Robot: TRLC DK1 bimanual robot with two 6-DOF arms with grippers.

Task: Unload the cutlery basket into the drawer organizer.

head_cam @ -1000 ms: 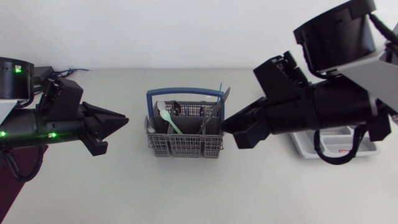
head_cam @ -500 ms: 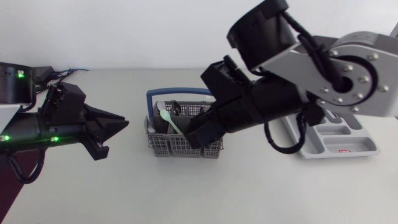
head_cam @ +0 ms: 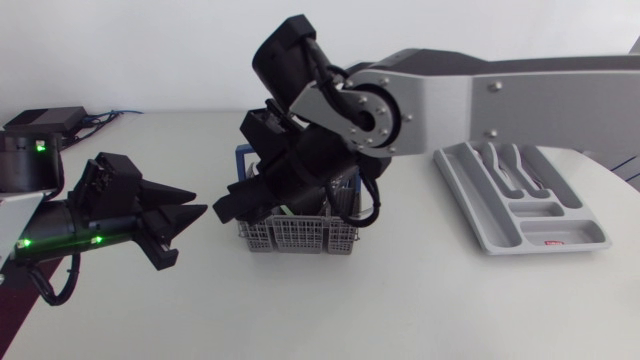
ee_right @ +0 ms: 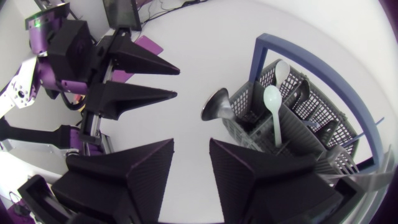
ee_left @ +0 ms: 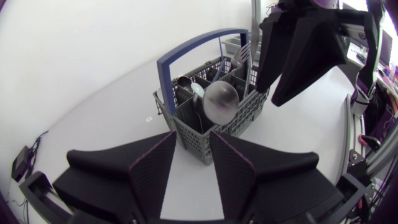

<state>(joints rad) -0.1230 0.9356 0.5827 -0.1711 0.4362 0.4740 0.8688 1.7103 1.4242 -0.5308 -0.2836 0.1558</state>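
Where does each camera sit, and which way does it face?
Head view: above the table, looking down; basket, organizer, left arm, right arm.
Left wrist view: on left arm, facing basket; left hand low.
Right wrist view: on right arm, facing basket's end; right hand low.
Shared: all show the basket; each wrist view shows the other hand.

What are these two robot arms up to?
The job is unloading the cutlery basket into the drawer organizer on the right. The right gripper, stretched across the basket, is open and empty beside its left end. The left gripper, also open, faces it. A metal spoon and a green spoon stand in the basket.
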